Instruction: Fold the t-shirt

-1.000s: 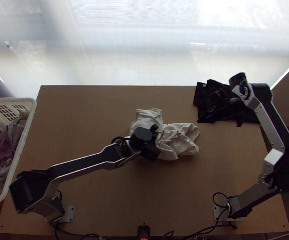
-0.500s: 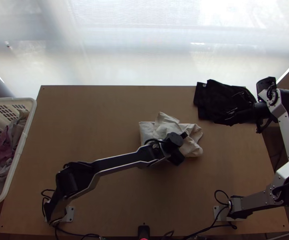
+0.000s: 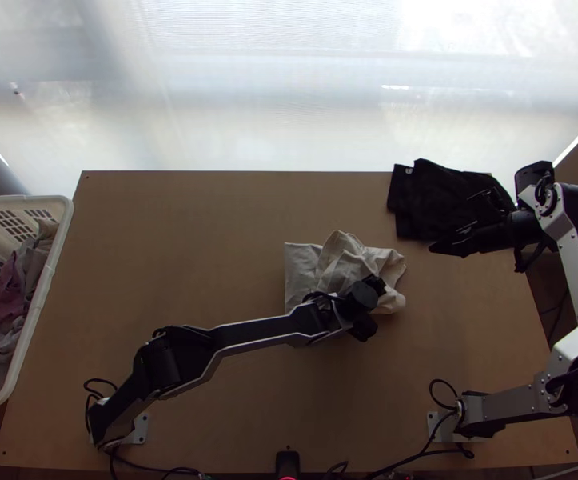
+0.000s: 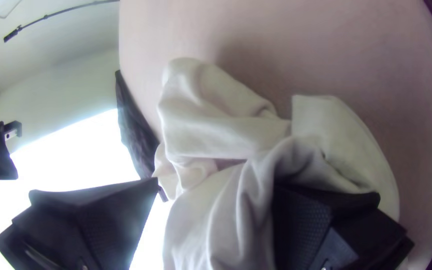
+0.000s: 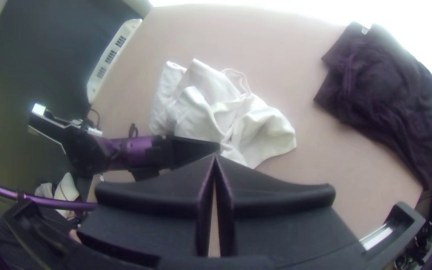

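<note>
On table (image 3: 185, 232), one bunched white t-shirt (image 3: 343, 260), one black garment (image 3: 432, 200).

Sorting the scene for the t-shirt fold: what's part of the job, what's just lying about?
In the job:
- white cloth, bunched, presumably the t-shirt
- left gripper, open, cloth between its fingers
- right gripper, shut, away from the cloth

Lying about:
- black garment, far right
- white basket holding clothes

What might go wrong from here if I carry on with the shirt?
The left tool is open, one finger among folds of the white shirt; pulling away might drag the bunched cloth crooked.

The right tool, shut, is high above the table, clear of the dark garment.
</note>
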Available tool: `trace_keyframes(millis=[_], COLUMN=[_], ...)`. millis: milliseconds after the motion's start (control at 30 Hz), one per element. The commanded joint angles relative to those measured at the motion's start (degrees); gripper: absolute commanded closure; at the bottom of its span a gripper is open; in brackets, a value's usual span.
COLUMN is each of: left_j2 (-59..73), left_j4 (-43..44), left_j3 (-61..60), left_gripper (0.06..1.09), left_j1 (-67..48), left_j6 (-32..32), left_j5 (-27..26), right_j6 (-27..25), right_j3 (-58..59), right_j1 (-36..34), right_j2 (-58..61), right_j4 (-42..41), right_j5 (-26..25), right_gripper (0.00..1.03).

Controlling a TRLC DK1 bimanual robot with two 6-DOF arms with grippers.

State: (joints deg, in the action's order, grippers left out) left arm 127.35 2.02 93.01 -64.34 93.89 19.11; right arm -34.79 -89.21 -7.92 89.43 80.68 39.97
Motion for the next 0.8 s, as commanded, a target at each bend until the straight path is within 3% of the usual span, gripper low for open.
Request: trace_keyframes(millis=[0, 100, 433, 567, 767], left_j2=[-2.37, -3.6, -13.18, -15.73, -19.24], left_j4=[-3.16, -16.17, -39.38, -42.8, -43.07], left_j3=[3.14, 10.87, 11.14, 11.14, 5.78], left_gripper=[0.1, 0.1, 0.1, 0.1, 0.1], left_j1=[-0.53, -0.97, 2.9, 3.6, 3.69], left_j6=[-9.86, -20.06, -22.52, -30.78, -34.56], left_j5=[-0.13, -2.15, -8.57, -11.91, -11.82], right_j6=[-0.2, -0.37, -0.11, -0.28, 0.16], right_j3=[0.7, 1.23, 0.79, 1.32, 1.49], right_j1=[0.54, 1.07, 2.12, 2.3, 2.91], right_j2=[-0.13, 0.04, 0.13, 0.04, -0.31], right_j4=[0.0, 0.0, 0.0, 0.0, 0.0], right_j5=[0.11, 0.2, 0.55, 0.55, 0.64], right_gripper=[1.0, 1.0, 1.0, 1.0, 1.0])
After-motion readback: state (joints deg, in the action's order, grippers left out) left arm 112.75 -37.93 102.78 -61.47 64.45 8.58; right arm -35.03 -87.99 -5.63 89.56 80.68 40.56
